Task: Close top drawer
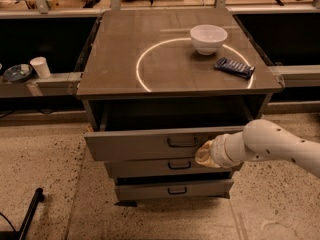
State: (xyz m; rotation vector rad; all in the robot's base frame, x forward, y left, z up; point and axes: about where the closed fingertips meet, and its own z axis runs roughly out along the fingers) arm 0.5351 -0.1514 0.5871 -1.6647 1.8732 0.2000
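The top drawer (135,145) stands pulled out under the cabinet top (120,69). The white arm (270,144) reaches in from the right, nearly level, with its gripper (205,154) at the drawer front, just right of the handle (181,142) — whether its grip is wide or narrow I cannot tell.

We count three grey drawers: the top drawer (135,145), the middle drawer (145,168) and the bottom drawer (145,191). We see one white bowl (208,38), one dark blue packet (234,68), one white cup (40,67), one dish (18,73), and one gripper (204,155) at the top drawer's front.
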